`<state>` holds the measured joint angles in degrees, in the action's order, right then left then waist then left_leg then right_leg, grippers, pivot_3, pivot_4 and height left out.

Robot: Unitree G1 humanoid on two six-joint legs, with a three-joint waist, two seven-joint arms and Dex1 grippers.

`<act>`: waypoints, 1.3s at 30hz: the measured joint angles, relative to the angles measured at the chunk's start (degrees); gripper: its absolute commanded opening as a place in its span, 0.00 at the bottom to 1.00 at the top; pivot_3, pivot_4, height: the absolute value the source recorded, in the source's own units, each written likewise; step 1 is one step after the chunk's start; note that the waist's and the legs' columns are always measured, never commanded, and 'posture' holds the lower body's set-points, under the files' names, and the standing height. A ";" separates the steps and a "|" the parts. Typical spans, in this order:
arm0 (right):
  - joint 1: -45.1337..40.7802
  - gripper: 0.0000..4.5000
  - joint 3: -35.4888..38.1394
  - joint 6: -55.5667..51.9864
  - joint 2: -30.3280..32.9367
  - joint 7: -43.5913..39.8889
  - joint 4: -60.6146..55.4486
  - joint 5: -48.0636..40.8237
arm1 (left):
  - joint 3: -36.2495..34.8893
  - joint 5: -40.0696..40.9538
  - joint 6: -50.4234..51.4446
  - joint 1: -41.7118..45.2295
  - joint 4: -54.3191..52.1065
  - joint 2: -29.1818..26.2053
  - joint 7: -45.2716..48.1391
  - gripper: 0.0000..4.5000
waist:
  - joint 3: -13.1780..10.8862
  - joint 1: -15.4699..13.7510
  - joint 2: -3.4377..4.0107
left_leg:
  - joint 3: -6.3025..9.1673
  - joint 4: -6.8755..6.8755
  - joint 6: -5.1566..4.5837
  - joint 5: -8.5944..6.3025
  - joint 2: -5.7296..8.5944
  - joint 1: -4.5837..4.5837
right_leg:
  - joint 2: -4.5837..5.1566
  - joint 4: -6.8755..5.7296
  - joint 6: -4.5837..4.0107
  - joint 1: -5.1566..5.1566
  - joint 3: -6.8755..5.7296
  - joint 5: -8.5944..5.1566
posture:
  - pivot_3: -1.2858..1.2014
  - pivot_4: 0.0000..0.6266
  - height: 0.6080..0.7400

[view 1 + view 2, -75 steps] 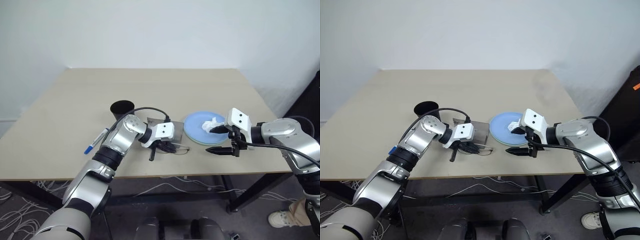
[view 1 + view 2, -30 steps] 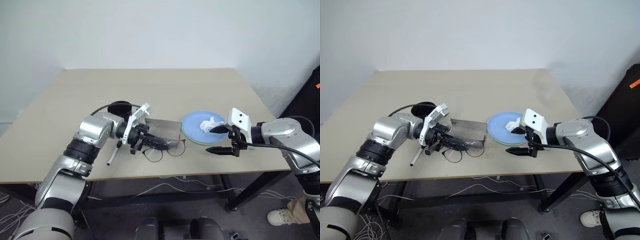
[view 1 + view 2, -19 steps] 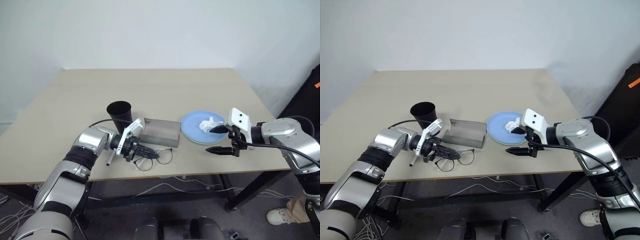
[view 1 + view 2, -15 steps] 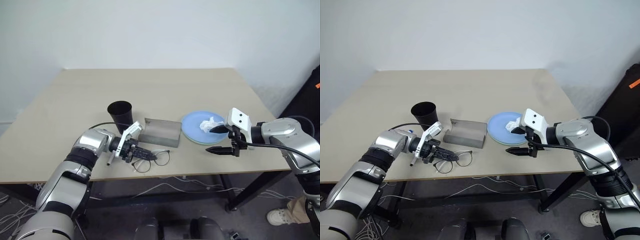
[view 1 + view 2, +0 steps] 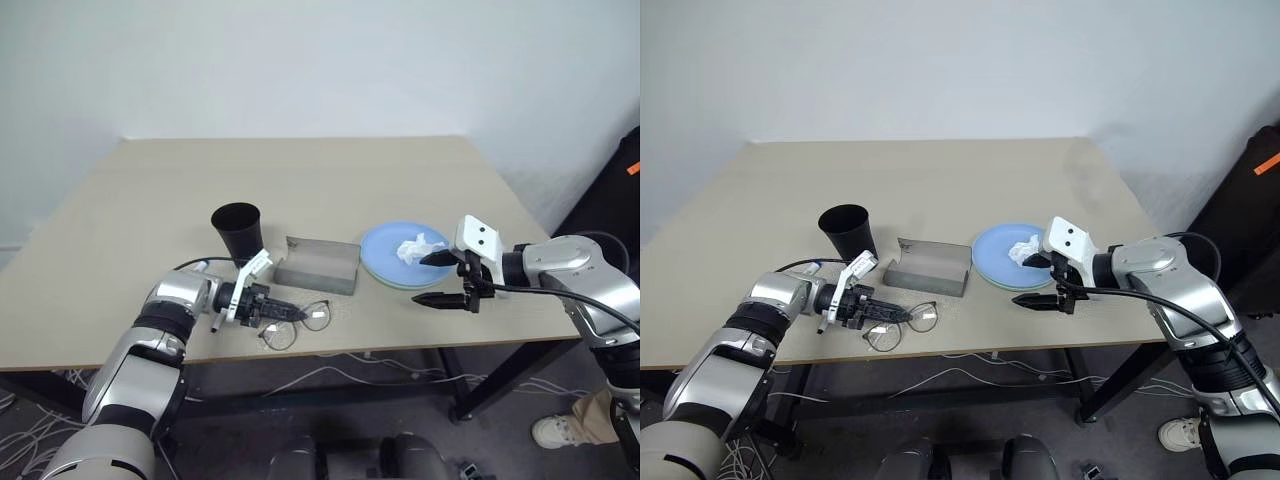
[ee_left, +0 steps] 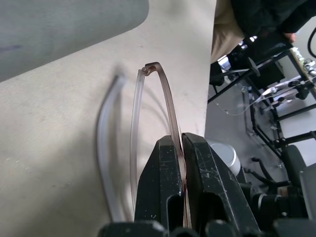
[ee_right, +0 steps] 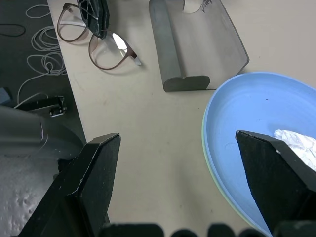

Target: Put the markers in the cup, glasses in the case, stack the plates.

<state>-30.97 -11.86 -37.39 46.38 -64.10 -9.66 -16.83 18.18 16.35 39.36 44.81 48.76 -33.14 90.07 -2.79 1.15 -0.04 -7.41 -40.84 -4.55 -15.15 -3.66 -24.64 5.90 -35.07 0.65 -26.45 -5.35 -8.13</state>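
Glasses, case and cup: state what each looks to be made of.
Glasses: thin brownish translucent frame with clear lenses, probably plastic; light passes through the rim.
Case: matte grey, softly rounded edges, felt-like or soft plastic; unclear which.
Cup: smooth black tapered wall with slight sheen, likely plastic.

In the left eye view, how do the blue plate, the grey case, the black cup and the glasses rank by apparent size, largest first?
1. Blue plate
2. Grey case
3. Glasses and black cup: they look similar, so no ranking.

Crumpled white tissue (image 5: 415, 247) above beige table (image 5: 300, 180).
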 measured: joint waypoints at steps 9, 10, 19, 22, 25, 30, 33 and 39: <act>-0.03 0.90 -0.01 0.18 -0.19 -0.06 0.11 0.01 | -1.20 -3.57 -3.57 1.98 3.98 0.92 -0.62 0.00 | 0.00 -0.02 0.00 | 0.00 0.00 0.00 0.01 0.00 0.00 | 0.01 -0.01 0.00 0.00 -0.01 0.00 | 0.52 0.00 0.98; -0.03 0.90 -0.01 0.19 -0.20 -0.08 0.12 0.01 | -1.20 -4.13 -4.27 2.36 4.14 1.18 -0.62 0.00 | 0.00 -0.05 0.00 | 0.01 0.00 0.00 0.01 0.00 0.00 | 0.01 -0.01 0.00 0.01 -0.02 0.00 | 0.52 0.00 0.98; -0.09 0.90 -0.01 0.35 -0.22 -0.57 0.47 0.04 | 1.12 -5.29 -6.69 7.97 -4.33 -0.05 1.81 0.00 | -0.02 -0.07 -0.03 | 0.01 0.02 -0.02 -0.02 0.02 -0.06 | 0.04 0.05 0.00 0.00 -0.03 0.00 | 0.52 0.00 0.98; -0.15 0.90 -0.01 0.53 -0.23 -0.57 0.94 0.04 | 1.17 -5.23 -8.41 10.98 -6.14 0.59 1.85 0.00 | -0.02 -0.07 -0.03 | 0.01 0.03 -0.03 -0.02 0.04 -0.06 | 0.03 0.06 0.00 0.01 -0.03 0.00 | 0.52 0.00 0.98; -0.18 0.90 -0.01 0.62 -0.29 -0.59 1.17 0.02 | 1.05 -6.77 -12.47 14.10 -4.26 3.12 0.84 0.00 | -0.02 -0.11 -0.04 | 0.01 0.02 -0.04 -0.01 0.09 -0.05 | 0.03 0.06 0.00 0.03 -0.03 0.00 | 0.52 0.00 0.98; -0.17 0.90 -0.01 0.62 -0.29 -0.56 1.17 0.03 | 0.82 -10.16 -25.74 15.39 2.24 7.10 -3.18 0.00 | -0.02 -0.03 -0.03 | -0.01 0.02 -0.03 -0.01 0.15 -0.05 | -0.04 0.05 0.00 -0.01 -0.02 0.00 | 0.52 0.00 0.98; -0.15 0.90 -0.01 0.58 -0.29 -0.52 1.09 0.01 | 0.81 -13.91 -40.89 15.43 7.94 9.09 -8.97 0.00 | -0.02 -0.03 -0.04 | -0.03 0.02 -0.03 0.00 0.15 -0.05 | -0.04 0.05 0.00 -0.01 -0.01 0.01 | 0.52 0.00 0.98; 0.08 0.90 0.02 -0.01 -0.25 -0.44 -0.29 -0.08 | 0.93 -21.65 -59.16 18.05 19.15 11.48 -21.90 0.00 | -0.02 -0.16 -0.05 | -0.02 -0.01 -0.04 0.00 0.19 -0.05 | 0.00 0.03 0.00 0.04 -0.02 0.02 | 0.52 0.00 0.98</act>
<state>-30.89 -11.85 -37.40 46.12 -64.54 -9.95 -16.91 19.11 -5.30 -19.79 62.86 67.91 -21.67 68.16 -2.80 0.99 -0.09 -7.44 -40.85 -4.59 -15.15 -3.47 -24.68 5.91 -35.04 0.66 -26.41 -5.37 -8.12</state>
